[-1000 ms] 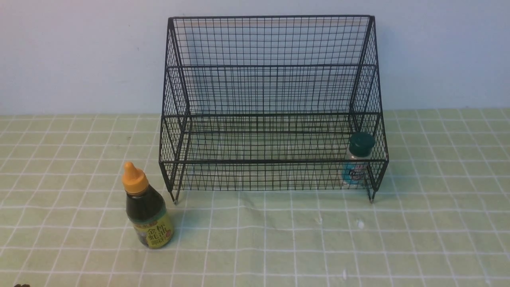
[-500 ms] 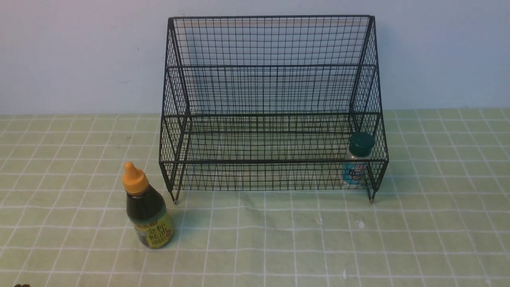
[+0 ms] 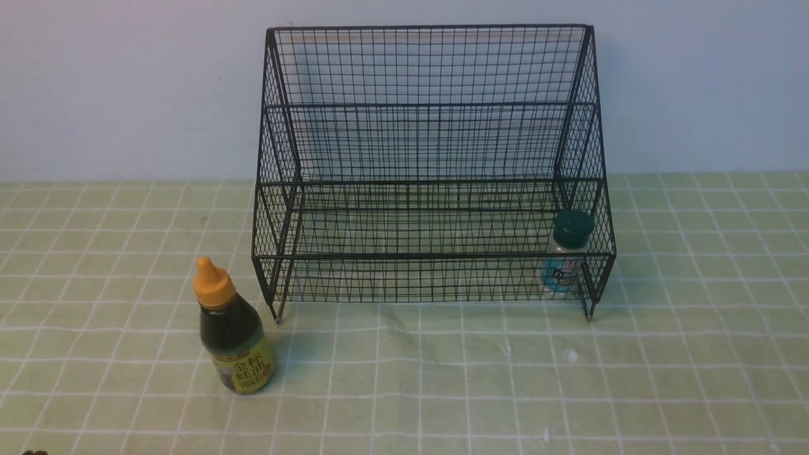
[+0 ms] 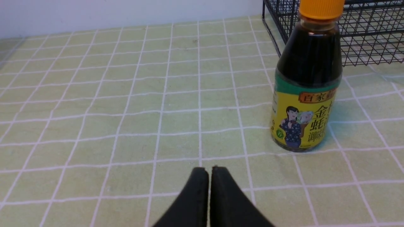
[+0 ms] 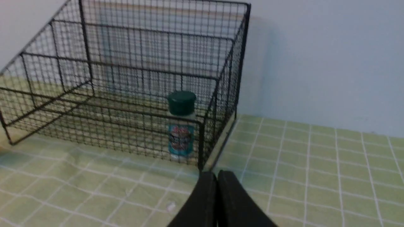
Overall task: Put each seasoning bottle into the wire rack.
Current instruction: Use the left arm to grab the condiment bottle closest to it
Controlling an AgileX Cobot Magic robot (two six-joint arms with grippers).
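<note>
1. Step in hand: one of two seasoning bottles is racked. The small shaker (image 3: 564,268) stands in the lower front tier of the wire rack (image 3: 433,256), at its right end. The sauce bottle (image 3: 237,341) remains to be placed; it stands on the checked cloth (image 3: 442,404), left of and nearer than the rack, apart from it.
2. Grippers: left gripper (image 4: 208,171) clenched, nothing between its tips, clear of the sauce bottle. Right gripper (image 5: 217,176) likewise clenched and empty.
3. Next move (judgement): the left arm looks better placed. It would need to spread its jaws, take the bottle round the body, lift it over the rack's front rim and lower it upright into the left part. Risk: the base catching on the wire.
4. Sauce bottle, appearance: dark contents, orange cap tapering to a point, rounded shoulders, yellow label with a green band above, Chinese characters and a printed figure of a woman. Upright.
5. Shaker, appearance: clear body, dark green lid, teal label partly behind mesh. Upright, lid above the front rim.
</note>
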